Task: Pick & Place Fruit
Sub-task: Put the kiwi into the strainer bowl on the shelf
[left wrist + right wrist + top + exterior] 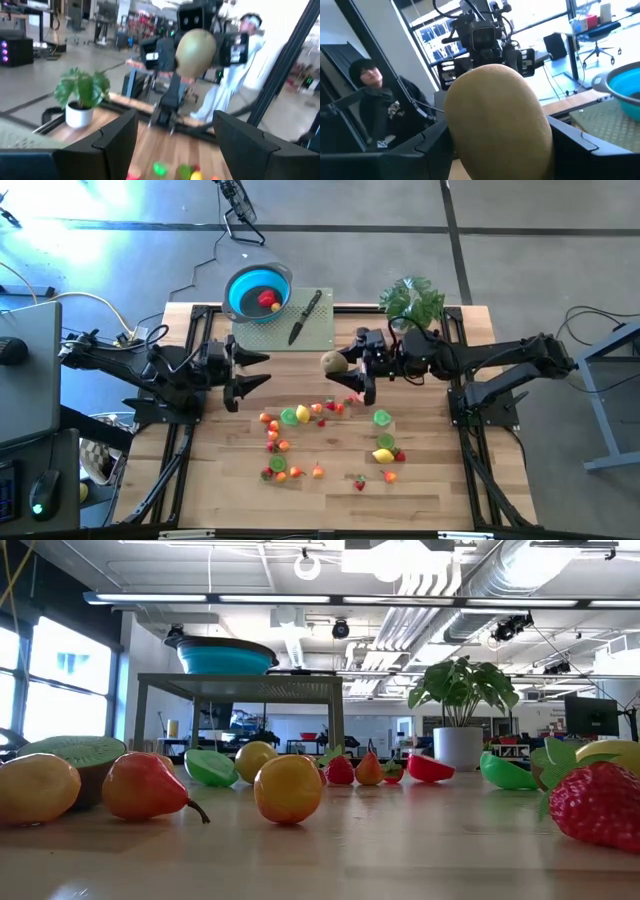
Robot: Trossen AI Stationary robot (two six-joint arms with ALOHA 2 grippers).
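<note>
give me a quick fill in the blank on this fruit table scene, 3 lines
1. The right gripper is shut on a brown ____.
2. The blue bowl already holds a ____ fruit.
3. The black-handled knife lies on the green mat, between the bowl and the potted ____.

Missing words: kiwi; red; plant

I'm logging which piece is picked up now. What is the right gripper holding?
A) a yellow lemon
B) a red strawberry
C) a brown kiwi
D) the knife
C: the right gripper is shut on a brown kiwi, which fills the right wrist view between its fingers; the left gripper is open and empty.
</note>
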